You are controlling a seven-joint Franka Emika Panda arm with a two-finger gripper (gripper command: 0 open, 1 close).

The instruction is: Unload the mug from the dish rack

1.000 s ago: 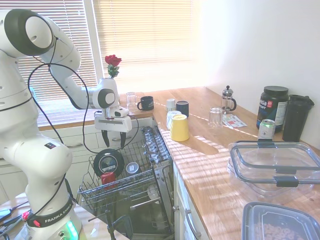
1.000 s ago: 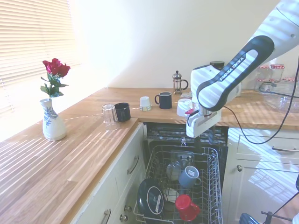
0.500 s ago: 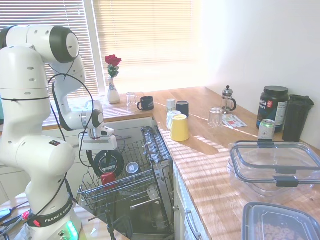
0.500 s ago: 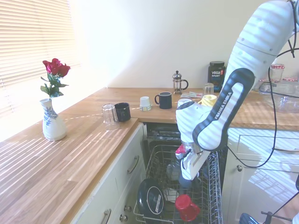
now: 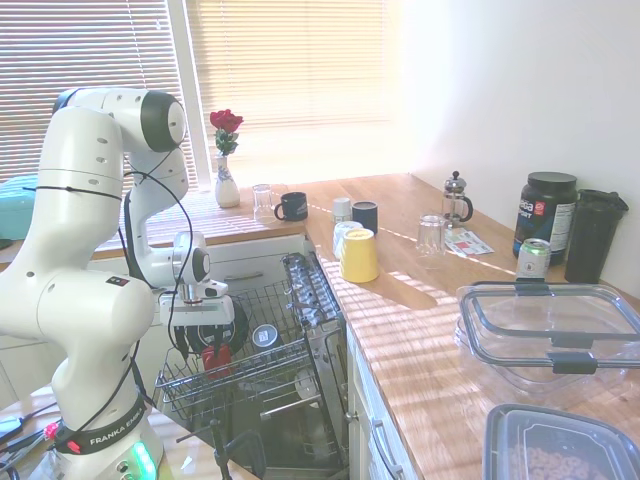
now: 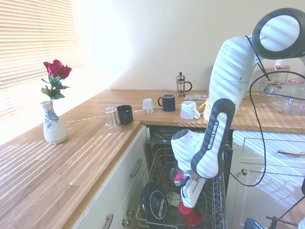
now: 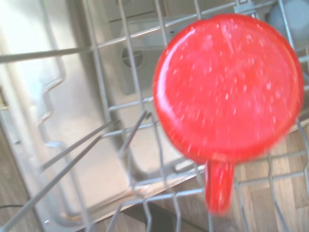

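the arm reaches down into the dish rack [image 5: 285, 365], and the gripper [image 5: 203, 345] hangs directly above the mug [image 5: 215, 358], very close to it. in the first exterior view dark fingers [image 5: 187, 340] show on either side of the mug's top, spread about as wide as the mug, but i cannot tell whether they touch it. in the second exterior view the gripper [image 6: 186, 206] is mostly hidden behind the arm's last link, with the mug [image 6: 191, 216] just below it.

the mug sits upside down at the near end of the rack [image 6: 217, 191], in its front row, with its flat base facing up. in the wrist view the mug [image 7: 229, 87] shows as a round red disc speckled with droplets, its handle [image 7: 218, 186] sticking out to one side, and grey wires of the rack [image 7: 125, 140] run beneath and around it.

beside the mug in the rack stands a round black plate [image 6: 155, 205], on edge against the tines; in the first exterior view it [image 5: 230, 318] shows partly behind the gripper.

on the wooden counter [image 5: 420, 330] beyond the rack stands a yellow cup [image 5: 359, 256], upside down, near the counter's edge. farther off are a black mug [image 5: 292, 206] and a vase [image 5: 227, 182] with a red rose, by the window.
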